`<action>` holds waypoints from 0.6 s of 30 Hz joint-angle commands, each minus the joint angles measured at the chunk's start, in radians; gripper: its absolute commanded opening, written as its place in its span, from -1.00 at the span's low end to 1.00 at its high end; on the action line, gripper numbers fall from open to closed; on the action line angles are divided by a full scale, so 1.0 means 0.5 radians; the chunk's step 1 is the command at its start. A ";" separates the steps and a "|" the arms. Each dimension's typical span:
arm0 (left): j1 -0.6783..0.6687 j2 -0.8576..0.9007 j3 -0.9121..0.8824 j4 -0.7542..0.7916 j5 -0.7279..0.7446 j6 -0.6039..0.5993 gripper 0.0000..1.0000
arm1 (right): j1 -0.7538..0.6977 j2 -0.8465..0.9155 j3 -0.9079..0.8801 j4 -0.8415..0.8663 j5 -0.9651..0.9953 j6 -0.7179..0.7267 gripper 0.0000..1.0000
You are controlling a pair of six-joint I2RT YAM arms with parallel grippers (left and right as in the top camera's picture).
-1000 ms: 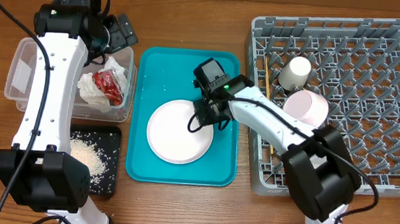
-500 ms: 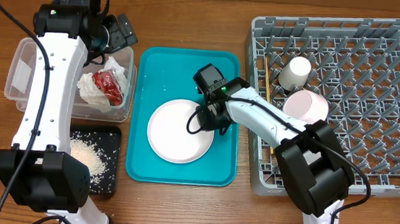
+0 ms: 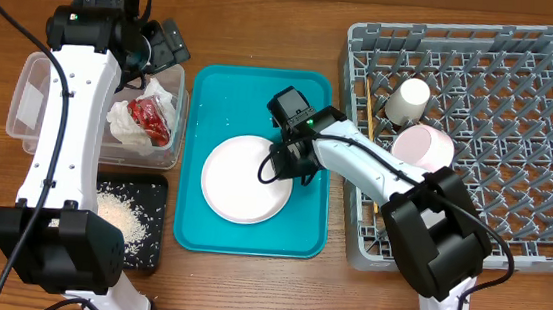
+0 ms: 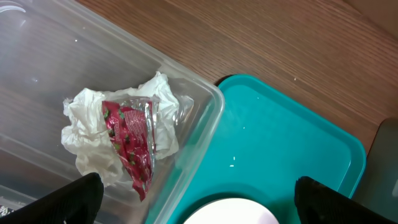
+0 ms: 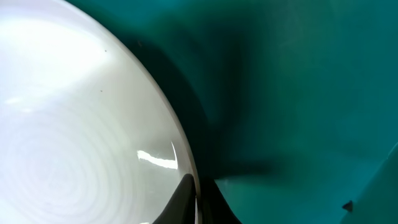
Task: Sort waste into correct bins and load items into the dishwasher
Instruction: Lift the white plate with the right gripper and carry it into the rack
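at our right claw [image 3: 290, 170], clamped on the right rim of the white plate [image 3: 239, 184], the plate lies flat on the teal tray [image 3: 221, 100] and spreads left from the grip. the dish rack [image 3: 518, 146] stands to the right. our left claw [image 3: 155, 49], spread wide above the clear tub [image 3: 30, 103], is farther.

The left arm [image 3: 63, 126] and right arm [image 3: 356, 162] share one build: smooth, rounded white link shells between boxy black joint housings, each rising from a black base block. Thin black cables [image 3: 4, 264] trail beside the bases. A small green light [image 3: 312, 121] glows on the right arm's black wrist. The left arm's fingers [image 4: 78, 196] are matte black with blunt tips.
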 commanded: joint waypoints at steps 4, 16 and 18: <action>-0.014 -0.027 0.029 0.008 0.008 0.024 0.99 | -0.041 -0.048 0.439 -0.392 0.511 0.003 -0.92; -0.013 -0.027 0.029 0.008 0.008 0.024 0.99 | -0.042 -0.310 1.022 -1.057 2.110 0.004 -0.92; -0.013 -0.027 0.029 0.008 0.008 0.024 1.00 | -0.043 -0.334 1.022 -1.073 2.300 0.003 -0.92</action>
